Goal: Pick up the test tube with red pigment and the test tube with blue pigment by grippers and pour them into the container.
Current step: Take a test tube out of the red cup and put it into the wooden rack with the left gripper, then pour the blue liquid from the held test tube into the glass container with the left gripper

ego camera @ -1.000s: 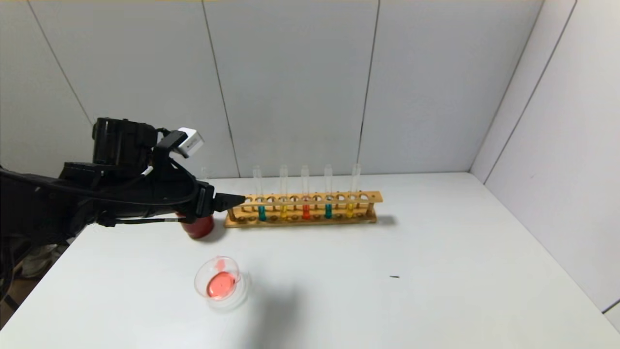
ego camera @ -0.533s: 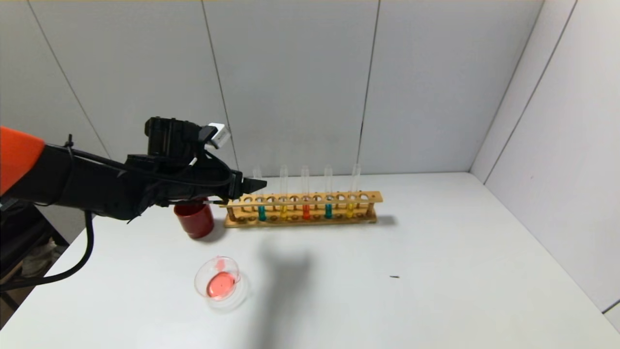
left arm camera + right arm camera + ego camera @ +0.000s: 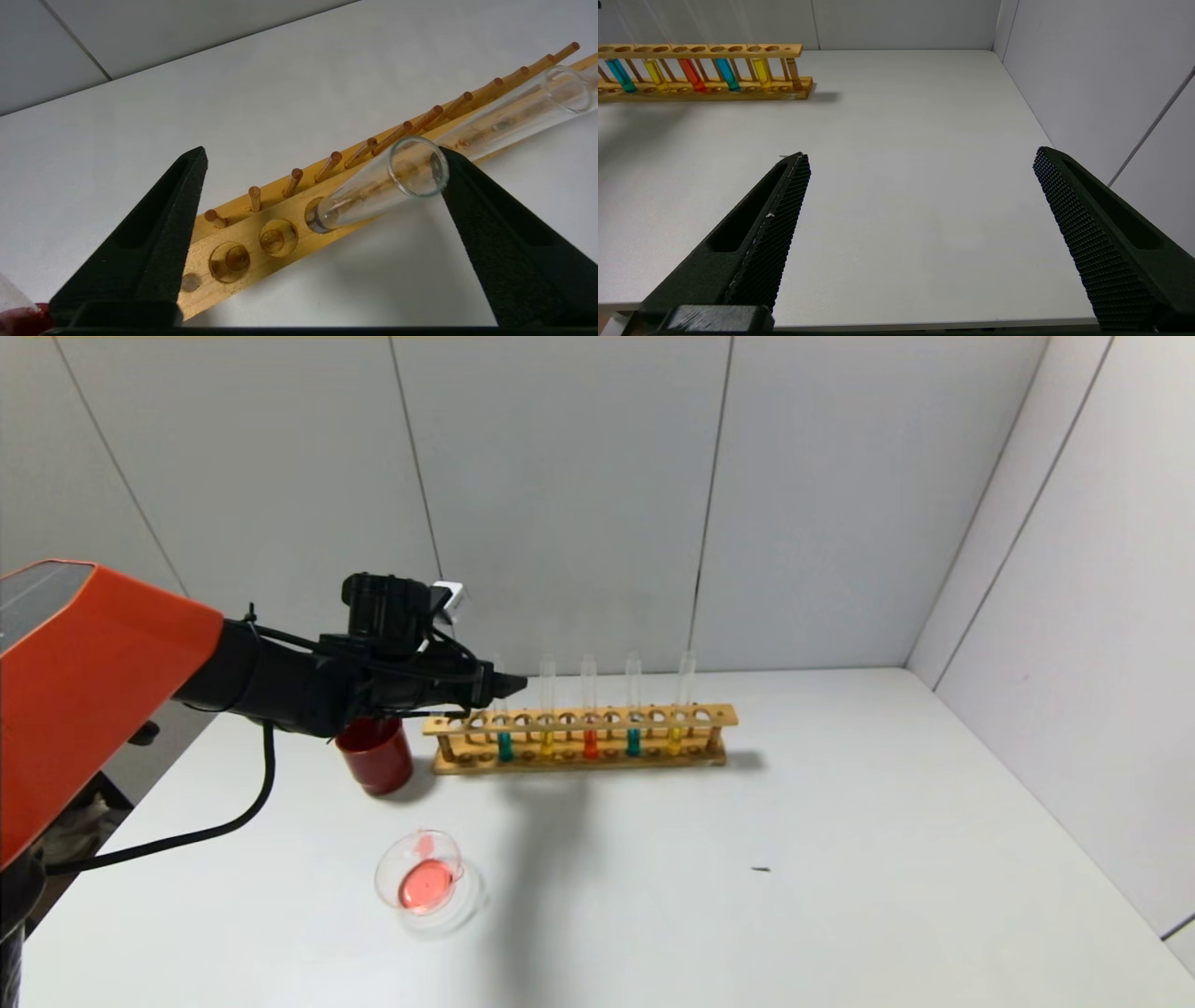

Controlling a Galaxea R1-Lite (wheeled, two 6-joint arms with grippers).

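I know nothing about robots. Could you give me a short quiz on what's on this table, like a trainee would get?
1. True or false: the glass dish already holds some red liquid.
2. How many tubes stand in the wooden rack? A) three B) five C) seven
3. Fill in: the left end effector, jaws open, is at the top of the leftmost tube, whose liquid is ____.
Key: 1 true; 2 B; 3 teal-blue.
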